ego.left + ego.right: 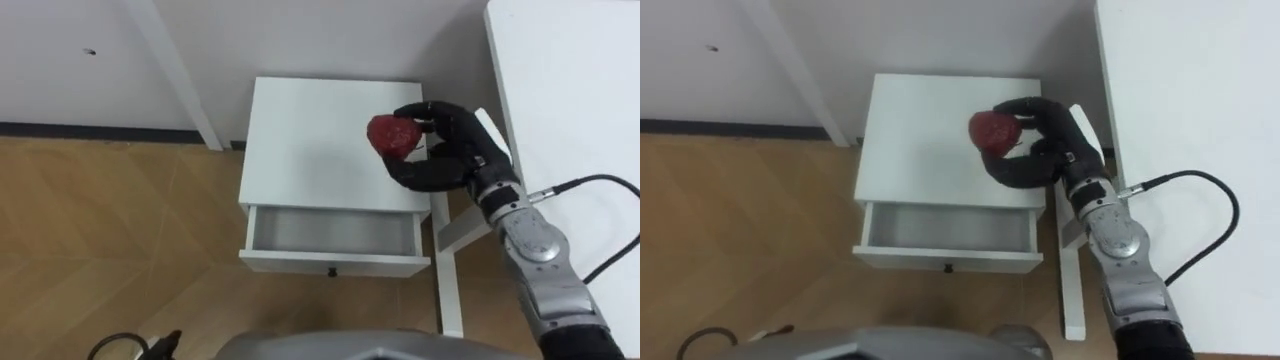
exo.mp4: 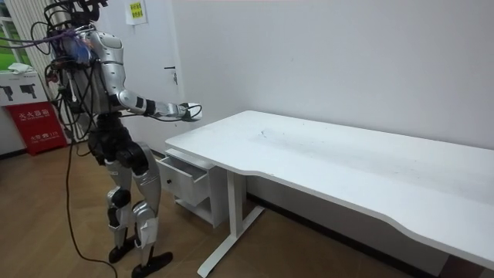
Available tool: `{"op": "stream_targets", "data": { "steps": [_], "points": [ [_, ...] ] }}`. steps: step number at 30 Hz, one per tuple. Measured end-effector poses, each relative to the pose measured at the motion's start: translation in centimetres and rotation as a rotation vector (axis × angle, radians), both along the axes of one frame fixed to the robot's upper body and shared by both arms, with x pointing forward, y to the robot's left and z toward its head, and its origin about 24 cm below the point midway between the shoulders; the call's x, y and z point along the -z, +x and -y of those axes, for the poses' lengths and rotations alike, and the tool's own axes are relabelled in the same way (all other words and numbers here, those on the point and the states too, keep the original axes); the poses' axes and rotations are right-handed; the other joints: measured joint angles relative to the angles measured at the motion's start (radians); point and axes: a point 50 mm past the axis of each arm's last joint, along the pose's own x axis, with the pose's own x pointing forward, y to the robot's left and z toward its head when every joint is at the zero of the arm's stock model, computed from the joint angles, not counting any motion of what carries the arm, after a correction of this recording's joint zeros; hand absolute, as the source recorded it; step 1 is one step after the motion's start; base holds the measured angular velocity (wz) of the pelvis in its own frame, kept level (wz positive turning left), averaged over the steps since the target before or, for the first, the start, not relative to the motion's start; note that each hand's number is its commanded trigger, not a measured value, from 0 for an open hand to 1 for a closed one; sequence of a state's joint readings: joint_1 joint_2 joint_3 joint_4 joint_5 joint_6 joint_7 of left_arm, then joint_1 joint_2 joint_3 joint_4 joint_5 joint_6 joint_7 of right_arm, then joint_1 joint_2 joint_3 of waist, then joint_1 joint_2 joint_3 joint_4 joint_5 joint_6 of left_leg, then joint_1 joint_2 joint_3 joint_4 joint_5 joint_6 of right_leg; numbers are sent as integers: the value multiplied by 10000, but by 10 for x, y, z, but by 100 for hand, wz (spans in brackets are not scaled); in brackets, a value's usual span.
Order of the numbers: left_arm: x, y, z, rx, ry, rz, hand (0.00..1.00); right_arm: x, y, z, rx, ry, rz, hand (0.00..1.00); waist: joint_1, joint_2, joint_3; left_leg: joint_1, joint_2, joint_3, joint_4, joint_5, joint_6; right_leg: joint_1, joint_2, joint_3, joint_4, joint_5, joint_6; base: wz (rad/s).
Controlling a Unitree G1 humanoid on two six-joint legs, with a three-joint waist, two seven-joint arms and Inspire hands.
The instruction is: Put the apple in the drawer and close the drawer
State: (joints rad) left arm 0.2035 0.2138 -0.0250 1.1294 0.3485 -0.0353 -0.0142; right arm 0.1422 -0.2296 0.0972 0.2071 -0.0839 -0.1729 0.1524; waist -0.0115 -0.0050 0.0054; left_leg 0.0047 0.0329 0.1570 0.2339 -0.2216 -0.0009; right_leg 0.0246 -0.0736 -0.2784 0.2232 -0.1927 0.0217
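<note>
My right hand (image 1: 445,150) (image 1: 1040,150) is shut on a red apple (image 1: 393,135) (image 1: 991,131), held in the air above the right part of the white nightstand's top (image 1: 310,140) (image 1: 930,140). Below it the nightstand's drawer (image 1: 335,235) (image 1: 945,232) stands pulled out toward me, its inside bare, a small dark knob on its front panel. In the room view I stand facing the nightstand (image 2: 185,181) by the wall, right hand (image 2: 185,112) stretched forward over it.
A large white desk (image 1: 580,110) (image 2: 347,166) stands at my right, its white leg and foot (image 1: 447,260) close beside the drawer. Wooden floor lies to the left. A white slanted post (image 1: 180,75) runs along the wall behind the nightstand.
</note>
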Motion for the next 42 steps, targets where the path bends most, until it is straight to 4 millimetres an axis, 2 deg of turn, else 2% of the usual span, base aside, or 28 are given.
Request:
{"op": "stream_targets", "data": {
  "steps": [7,12,25,26,27,42],
  "points": [
    [0,7,1,131,-48,204,0,7,-4,-1,-425,-747,-332,100,-51,-84,17,30,-7,-26,1,-3,4,66,-4,-20,-3,0,1,2],
    [0,5,1,134,-50,152,0,26,-20,3,-604,-921,-1521,100,-34,-158,18,32,-7,-9,-12,-17,23,74,-5,-13,-2,17,18,0],
    [0,4,1,305,-224,-13,0,30,-24,1,-1320,-1349,-2021,100,-60,-187,-8,14,-16,-21,56,-21,31,90,-19,-27,0,29,17,0],
    [0,4,1,411,-197,-45,0,30,-24,1,-1349,-1386,-2057,35,-60,-187,-7,14,-18,-21,58,-21,32,92,-21,-26,2,30,18,0],
    [0,4,1,431,-191,-55,0,30,-24,1,-1376,-1451,-2063,0,-60,-187,-8,14,-19,-21,61,-21,32,92,-22,-26,3,32,19,0],
    [0,6,1,927,-88,-165,0,34,-29,3,-1515,-1923,-2281,0,-86,-116,-24,30,-22,-20,69,-27,43,96,-25,-4,7,34,21,0]
  ]
}}
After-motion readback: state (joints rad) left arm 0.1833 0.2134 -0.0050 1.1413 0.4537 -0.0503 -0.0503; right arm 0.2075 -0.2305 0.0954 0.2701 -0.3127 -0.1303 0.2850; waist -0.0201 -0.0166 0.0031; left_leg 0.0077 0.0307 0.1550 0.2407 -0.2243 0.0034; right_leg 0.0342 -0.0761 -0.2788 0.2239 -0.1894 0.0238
